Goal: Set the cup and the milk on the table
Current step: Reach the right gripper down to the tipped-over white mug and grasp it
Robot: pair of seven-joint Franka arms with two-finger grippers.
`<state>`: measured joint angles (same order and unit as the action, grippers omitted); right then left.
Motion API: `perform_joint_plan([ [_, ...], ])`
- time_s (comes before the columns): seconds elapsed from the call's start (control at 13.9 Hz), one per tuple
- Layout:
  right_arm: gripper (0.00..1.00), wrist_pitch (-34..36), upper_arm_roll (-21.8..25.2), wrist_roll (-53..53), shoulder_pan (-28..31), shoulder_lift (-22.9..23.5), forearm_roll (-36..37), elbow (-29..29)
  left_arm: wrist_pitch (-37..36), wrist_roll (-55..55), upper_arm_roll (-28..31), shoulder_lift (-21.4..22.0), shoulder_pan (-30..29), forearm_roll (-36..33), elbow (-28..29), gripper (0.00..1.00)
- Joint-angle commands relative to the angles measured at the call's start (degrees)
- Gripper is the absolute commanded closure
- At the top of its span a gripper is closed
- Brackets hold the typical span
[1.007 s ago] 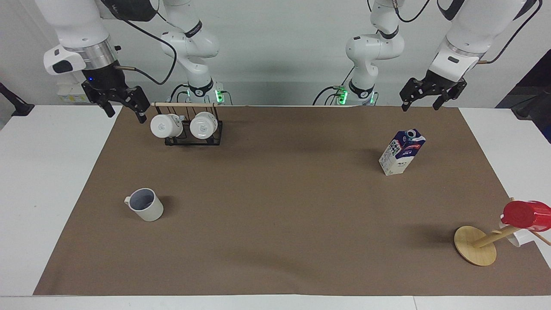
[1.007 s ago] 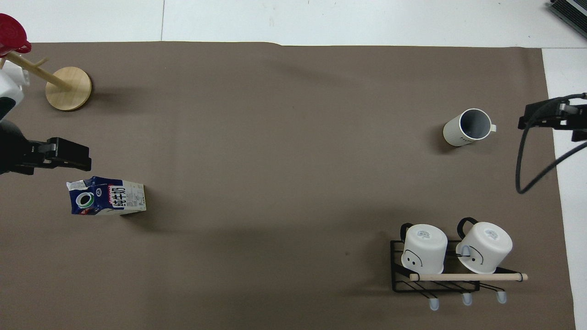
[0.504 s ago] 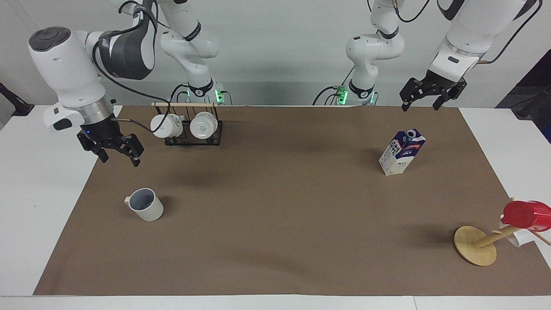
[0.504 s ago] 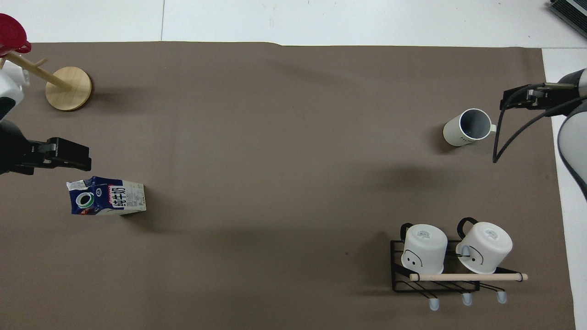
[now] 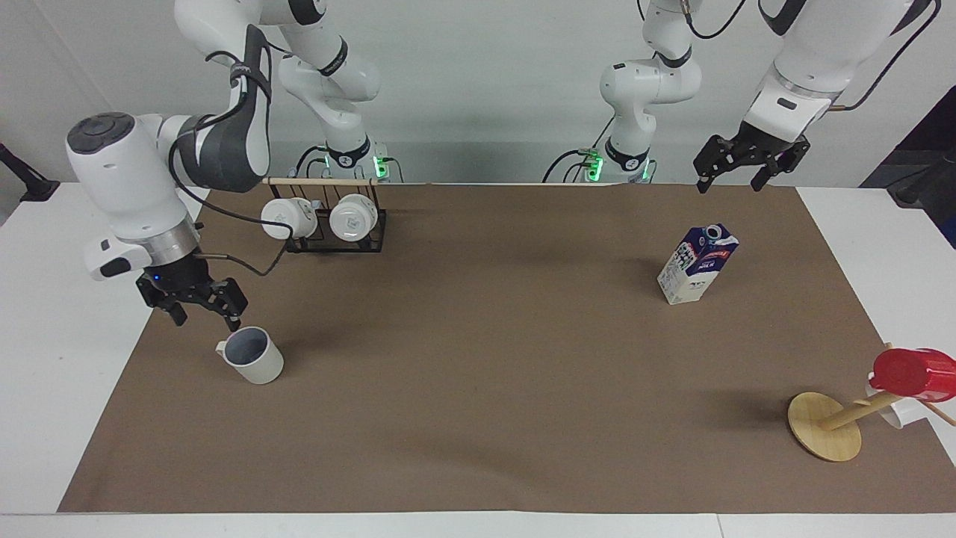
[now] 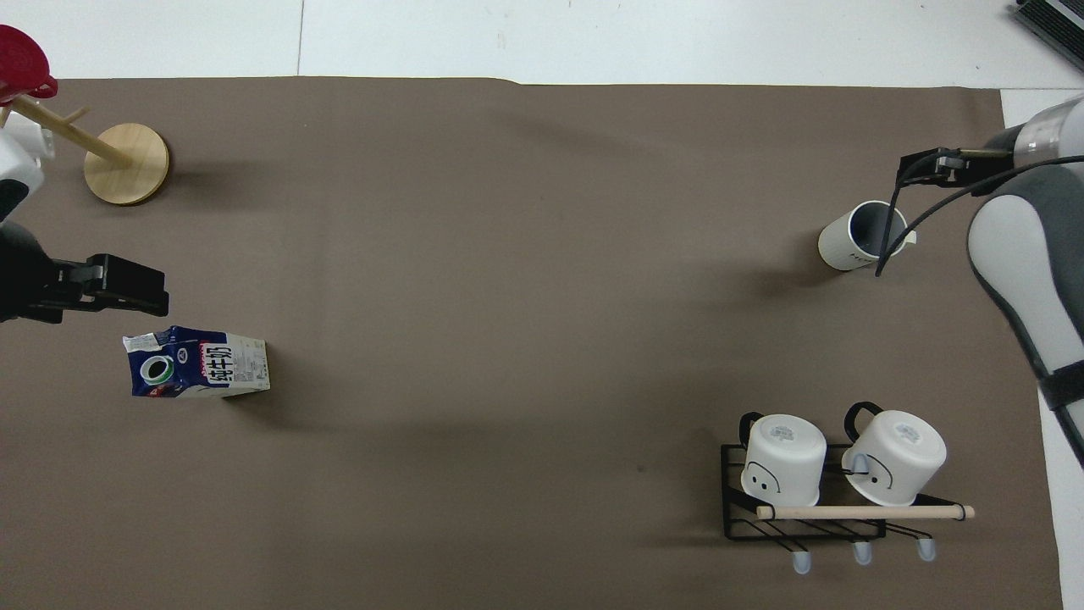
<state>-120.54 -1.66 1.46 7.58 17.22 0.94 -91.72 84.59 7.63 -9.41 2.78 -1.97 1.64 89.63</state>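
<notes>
- The cup [image 5: 253,356] stands upright on the table [image 5: 478,418], at about 8 o'clock in the facing view; nothing is gripped yet.
- The right gripper [image 5: 200,302] is held wide open, just beside the cup's handle.
- The milk [image 5: 697,264] stands at 2 o'clock, untouched.
- The left gripper [image 5: 749,161] is kept open and waits above the table edge.

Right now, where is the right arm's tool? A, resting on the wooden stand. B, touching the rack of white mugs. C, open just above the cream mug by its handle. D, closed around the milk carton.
C: the right tool hangs open beside the cream mug, not gripping it.
</notes>
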Motion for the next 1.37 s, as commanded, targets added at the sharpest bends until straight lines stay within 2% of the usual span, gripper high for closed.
perform_joint_plan([
  [0.0,0.00,-2.9,-0.2,-0.5,-0.2,0.6,0.3,-2.2,-0.9,-0.2,0.1,0.1,-0.2,0.0,-0.7,0.00],
  [0.5,0.00,-5.9,-0.2,-0.8,-1.7,0.7,0.3,-8.5,-0.9,-0.3,0.1,0.1,-0.2,0.0,-0.7,0.00],
  [1.08,0.00,-17.0,-0.2,-4.3,-2.6,3.5,0.3,-15.7,-0.9,-0.2,0.1,0.1,-0.2,0.0,-0.7,0.00],
  [1.29,0.00,-18.2,-0.2,-5.4,-2.6,3.6,0.3,-16.0,-1.0,-0.2,0.1,0.1,-0.2,0.0,-0.7,0.00],
])
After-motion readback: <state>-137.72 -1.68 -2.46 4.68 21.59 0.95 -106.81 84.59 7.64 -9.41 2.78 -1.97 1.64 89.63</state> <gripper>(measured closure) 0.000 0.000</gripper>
